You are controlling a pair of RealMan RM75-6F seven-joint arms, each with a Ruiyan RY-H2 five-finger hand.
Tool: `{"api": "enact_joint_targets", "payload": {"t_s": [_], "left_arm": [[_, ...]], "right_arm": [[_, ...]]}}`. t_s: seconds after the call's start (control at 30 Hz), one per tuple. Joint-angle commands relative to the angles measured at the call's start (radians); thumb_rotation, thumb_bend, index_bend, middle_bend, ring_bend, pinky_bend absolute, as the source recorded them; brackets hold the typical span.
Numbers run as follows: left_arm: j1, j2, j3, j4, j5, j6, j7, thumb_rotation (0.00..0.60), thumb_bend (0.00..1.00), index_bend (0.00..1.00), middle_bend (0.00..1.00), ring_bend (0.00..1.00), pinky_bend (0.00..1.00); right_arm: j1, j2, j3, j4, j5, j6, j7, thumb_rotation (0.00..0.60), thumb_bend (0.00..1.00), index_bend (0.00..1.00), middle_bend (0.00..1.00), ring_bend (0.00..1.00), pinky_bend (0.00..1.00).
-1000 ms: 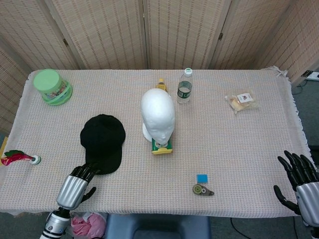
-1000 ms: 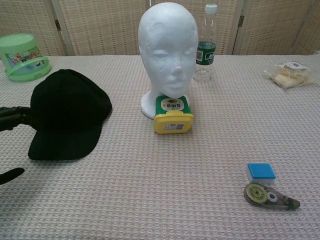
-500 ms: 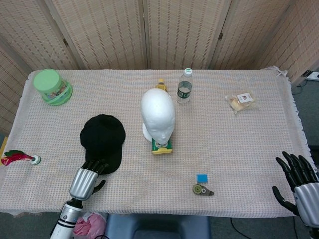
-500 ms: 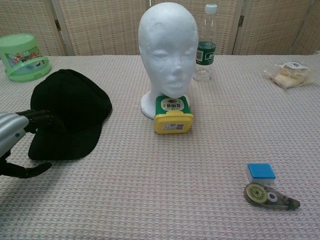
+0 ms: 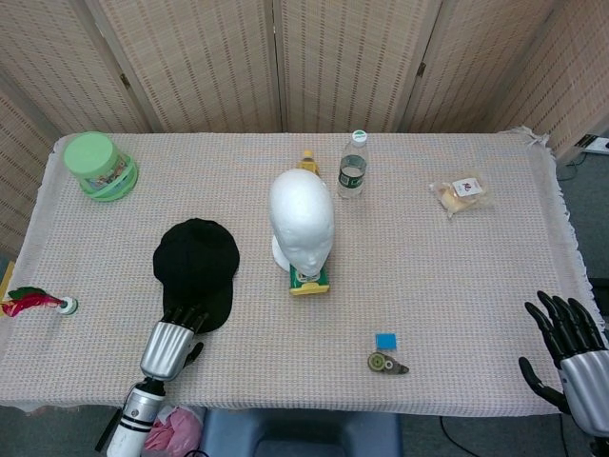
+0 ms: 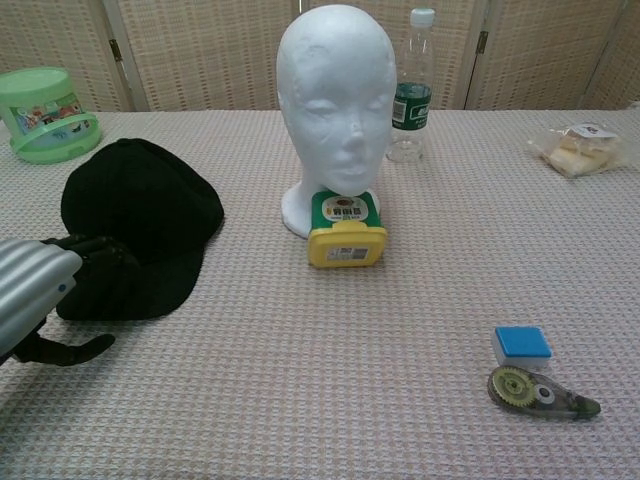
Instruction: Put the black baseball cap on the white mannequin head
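The black baseball cap [image 5: 195, 269] lies flat on the table left of the white mannequin head [image 5: 302, 225], brim toward me. In the chest view the cap [image 6: 140, 220] sits at the left and the mannequin head [image 6: 335, 110] stands upright in the middle, facing me. My left hand [image 5: 171, 341] is at the brim's front edge. Its fingertips [image 6: 95, 248] lie over the brim while the thumb is spread apart below, nothing gripped. My right hand [image 5: 569, 350] hovers off the table's front right corner, fingers spread and empty.
A yellow-green box [image 6: 346, 228] leans at the mannequin's base. A water bottle [image 5: 353, 166] stands behind it. Also on the table: a green tub [image 5: 99, 166] at the back left, a snack bag [image 5: 462, 193], a blue eraser [image 5: 385, 340], a correction tape [image 5: 386, 363] and a shuttlecock [image 5: 33, 302].
My left hand has slid right and forward, so its fingertips now lie over the cap's brim. The cap has not moved. The right hand has barely shifted.
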Motion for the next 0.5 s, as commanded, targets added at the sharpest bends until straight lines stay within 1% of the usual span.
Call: {"api": "enact_joint_targets", "payload": {"t_s": [0.03, 0.13, 0.37, 0.5], "left_arm": [[0.002, -0.011, -0.005, 0.016, -0.006, 0.017, -0.001, 0.6, 0.27, 0.35, 0.29, 0.28, 0.4], [0.005, -0.02, -0.004, 0.03, -0.012, 0.027, -0.007, 0.6, 0.27, 0.35, 0.29, 0.28, 0.4], [-0.001, -0.026, 0.003, 0.038, -0.029, 0.012, -0.019, 0.6, 0.27, 0.35, 0.29, 0.28, 0.4], [-0.008, -0.042, 0.005, 0.063, -0.034, 0.006, -0.036, 0.6, 0.27, 0.35, 0.29, 0.28, 0.4]], "right_arm": [[0.0, 0.0, 0.0, -0.001, 0.001, -0.001, -0.002, 0.6, 0.33, 0.0, 0.0, 0.0, 0.0], [-0.003, -0.001, 0.0, -0.002, -0.001, 0.002, -0.005, 0.6, 0.33, 0.0, 0.0, 0.0, 0.0], [-0.005, 0.0, -0.001, -0.002, -0.005, 0.006, -0.004, 0.6, 0.33, 0.0, 0.0, 0.0, 0.0], [-0.01, 0.002, -0.002, 0.002, -0.013, 0.021, 0.008, 0.6, 0.33, 0.0, 0.0, 0.0, 0.0]]}}
